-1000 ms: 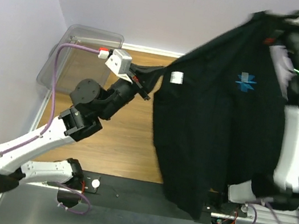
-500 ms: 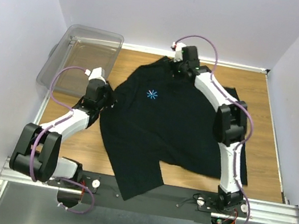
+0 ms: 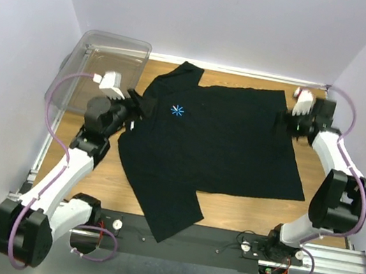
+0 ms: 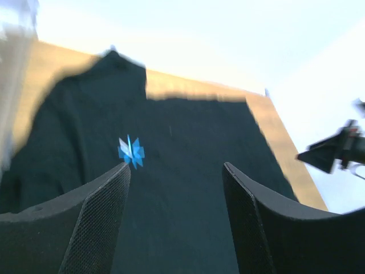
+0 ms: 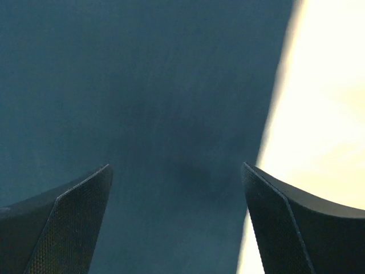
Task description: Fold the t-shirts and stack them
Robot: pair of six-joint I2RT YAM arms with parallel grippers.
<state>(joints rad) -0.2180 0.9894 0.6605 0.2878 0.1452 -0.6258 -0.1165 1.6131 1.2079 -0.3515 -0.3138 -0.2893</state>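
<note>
**Black t-shirt spread flat, both grippers open at its ends**

At the near edge both arm bases are seen bolted to a dark rail (image 3: 221,242), and the near sleeve of the t-shirt (image 3: 216,150) is laid down onto that rail. The left arm is run up along the left edge of the table (image 3: 247,216) and bent inward at the elbow, so that the left gripper (image 3: 140,103) is pointed right, at the collar end of the garment. Its jaws are held apart and nothing is gripped; past its fingers (image 4: 97,222) the dark cloth, bare wood and a pale wall are seen. The right arm is raised from its base, folded at the right edge and stretched to the far right corner, where the right gripper (image 3: 287,120) is turned left at the far corner of the hem. Its jaws are spread wide and are likewise empty.

The t-shirt is laid chest-up across the middle of the wooden top, with the blue starburst logo (image 3: 178,110) just beside the left gripper, the hem to the right and the second sleeve pointed at the far edge. Bare wood is shown between hem and rail, and along the left side. A clear plastic bin (image 3: 104,59) is set at the far left corner, near the far sleeve but apart from it. The table is closed in on three sides by pale lilac walls (image 3: 225,17)
</note>
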